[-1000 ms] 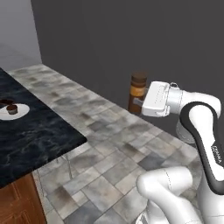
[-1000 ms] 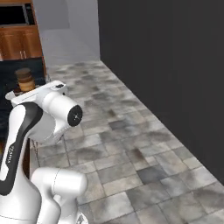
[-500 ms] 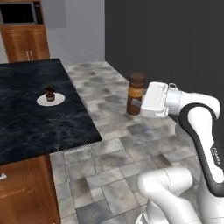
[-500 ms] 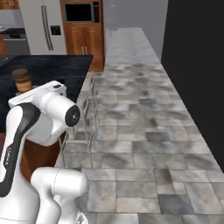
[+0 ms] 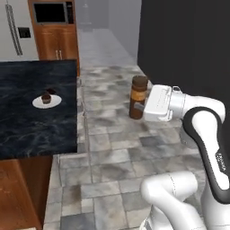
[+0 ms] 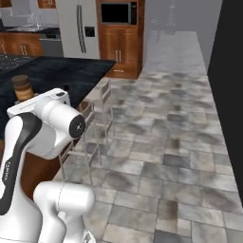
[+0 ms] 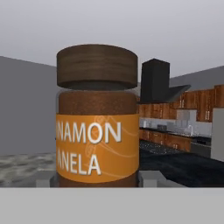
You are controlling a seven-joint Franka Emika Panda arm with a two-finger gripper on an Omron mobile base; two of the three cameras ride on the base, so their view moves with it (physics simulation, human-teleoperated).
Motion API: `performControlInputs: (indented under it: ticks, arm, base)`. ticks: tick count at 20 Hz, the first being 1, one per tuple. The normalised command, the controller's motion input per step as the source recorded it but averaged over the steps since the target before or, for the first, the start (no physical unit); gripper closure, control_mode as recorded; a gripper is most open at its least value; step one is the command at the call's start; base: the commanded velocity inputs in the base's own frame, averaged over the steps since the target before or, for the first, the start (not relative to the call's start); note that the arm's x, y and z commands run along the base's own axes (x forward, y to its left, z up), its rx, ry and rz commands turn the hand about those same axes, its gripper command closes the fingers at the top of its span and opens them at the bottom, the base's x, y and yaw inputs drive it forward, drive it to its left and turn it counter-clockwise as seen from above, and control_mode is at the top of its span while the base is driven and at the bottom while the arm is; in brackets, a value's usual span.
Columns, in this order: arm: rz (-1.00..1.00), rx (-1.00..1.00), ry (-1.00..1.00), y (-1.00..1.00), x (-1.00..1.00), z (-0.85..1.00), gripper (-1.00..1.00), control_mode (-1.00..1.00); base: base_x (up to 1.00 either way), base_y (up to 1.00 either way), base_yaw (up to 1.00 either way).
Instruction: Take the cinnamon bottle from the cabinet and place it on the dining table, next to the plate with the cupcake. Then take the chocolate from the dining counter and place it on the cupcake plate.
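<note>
- the gripper [image 5: 138, 107] is closed on the cinnamon bottle [image 5: 138, 97], holding it low on its body, out in the air over the tiled floor [image 5: 117, 148].
- the bottle stands upright: its long axis runs straight up and down, with the dark cap at twelve o'clock and the base at six o'clock.
- in the hand view the bottle [image 7: 97, 118] sits close to the camera, its orange band facing the lens with white lettering reading level from left to right.
- in the left base view the dining table [image 5: 27, 121], a black marbled top on a wooden base, lies at about nine o'clock from the bottle and well apart from it.
- on that table a white plate [image 5: 39, 103] carries the cupcake [image 5: 46, 97].
- a small dark piece, the chocolate [image 5: 51, 90], lies just beside the cupcake at about one o'clock; whether it touches the plate cannot be told.
- in the right base view the bottle's cap [image 6: 21, 84] rises above the white arm [image 6: 45, 123], at about ten o'clock from it, with the table [image 6: 71, 71] behind.
</note>
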Motion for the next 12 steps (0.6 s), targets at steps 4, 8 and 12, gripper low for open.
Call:
performControlInputs:
  ticks: [4, 8, 12]
  arm:
    - [0.00, 0.00, 0.00, 0.00, 0.00, 0.00, 1.00, 1.00]
    - [0.00, 0.00, 0.00, 0.00, 0.00, 0.00, 1.00, 1.00]
    - [0.00, 0.00, 0.00, 0.00, 0.00, 0.00, 1.00, 1.00]
  base:
    - [0.42, -0.70, 0.49]
    - [0.49, -0.56, 0.54]
    - [0.57, -0.49, 0.57]
